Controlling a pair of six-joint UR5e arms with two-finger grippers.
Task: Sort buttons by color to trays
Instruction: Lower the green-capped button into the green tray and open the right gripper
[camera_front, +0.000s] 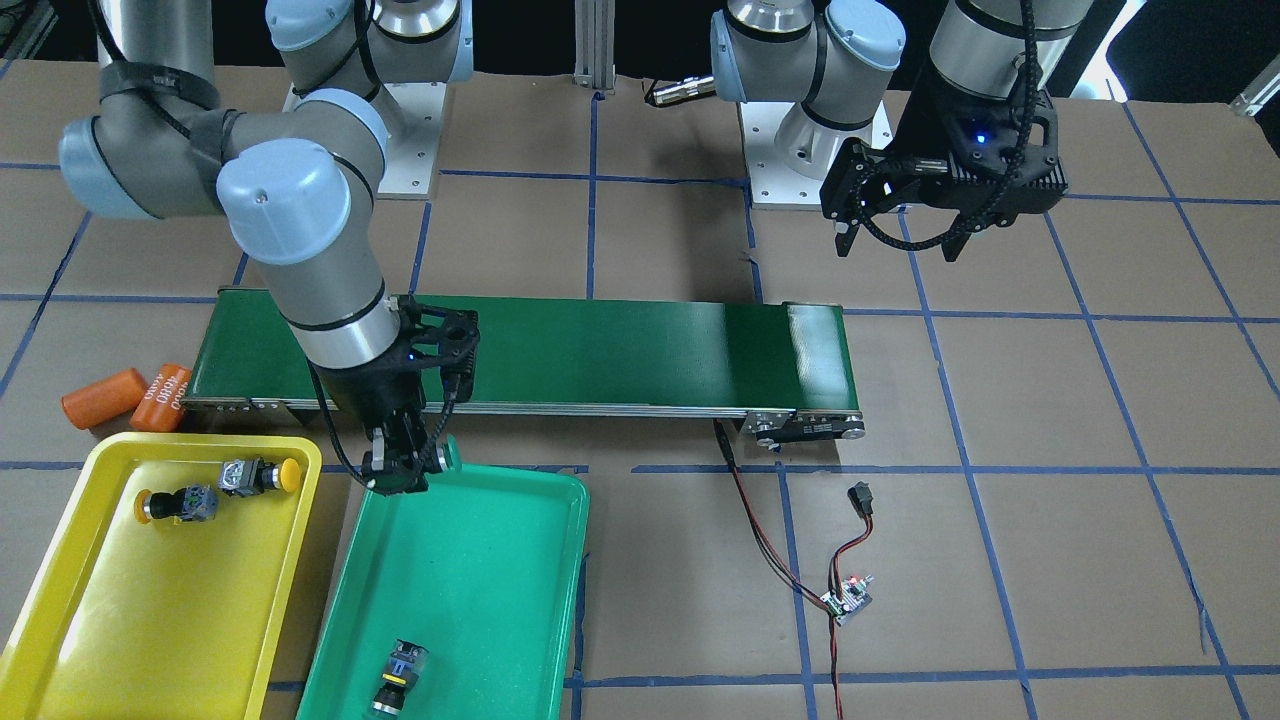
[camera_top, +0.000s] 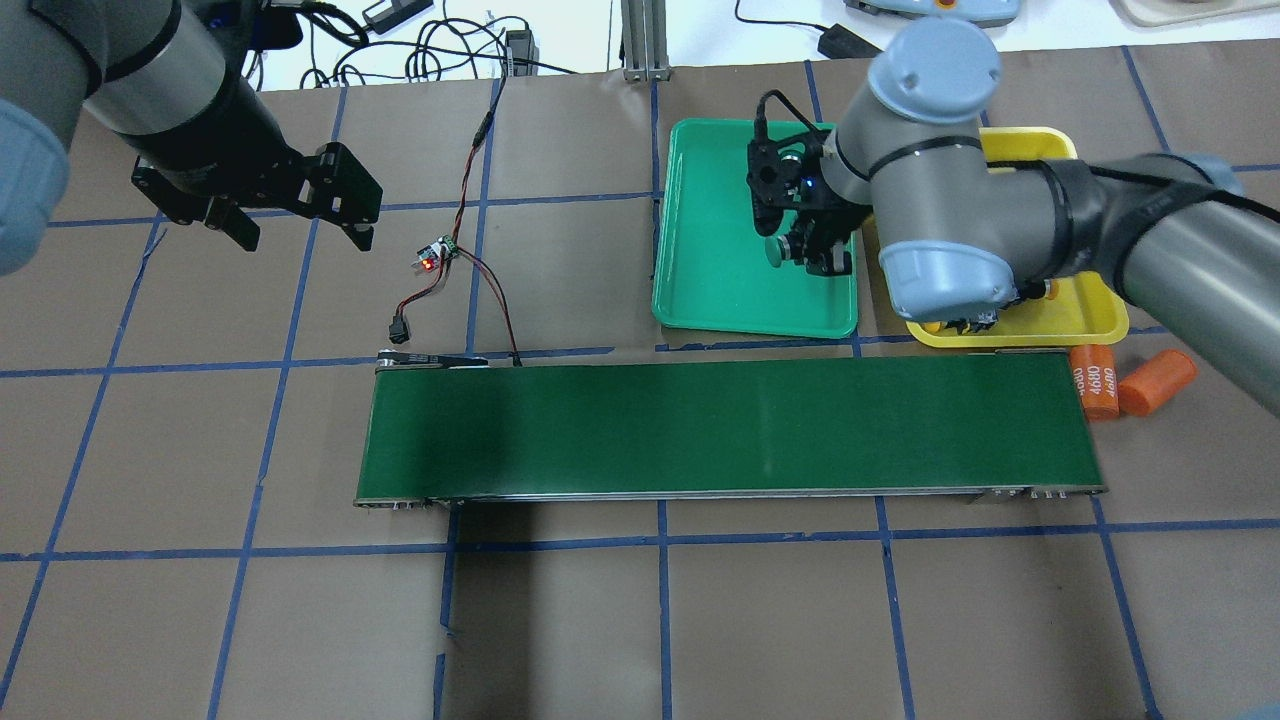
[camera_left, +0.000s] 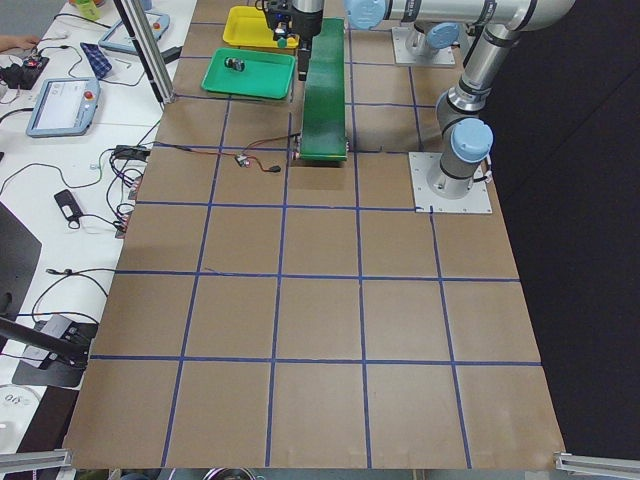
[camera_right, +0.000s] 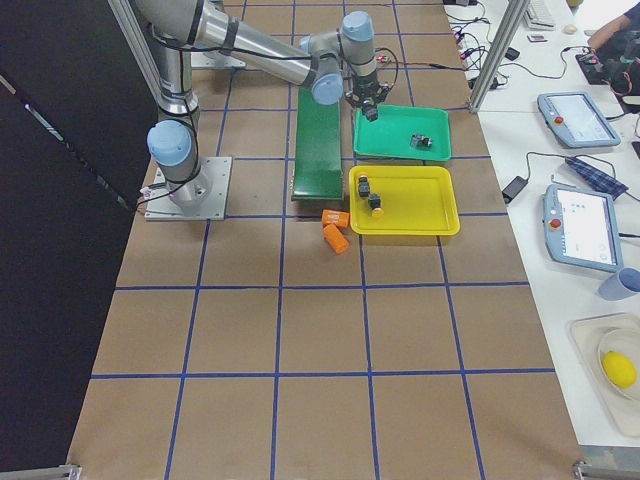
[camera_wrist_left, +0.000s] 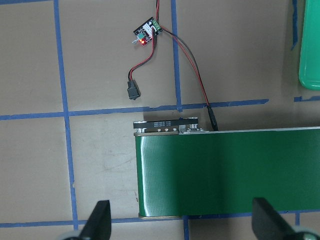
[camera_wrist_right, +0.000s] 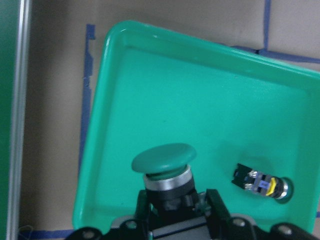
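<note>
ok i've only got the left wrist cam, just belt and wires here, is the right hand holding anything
Observer: Yes, the right hand is shut on a green button, over the green tray.
Operator: anything lying in that tray
Observer: A second green button lies on its side there, apart from the hand.
Operator: and the yellow ones
Observer: Both yellow buttons lie in the yellow tray, beside the green one.

yellow tray | green tray | green-capped button | dark-green belt | orange cylinders | brown table (blue grid lines)
</note>
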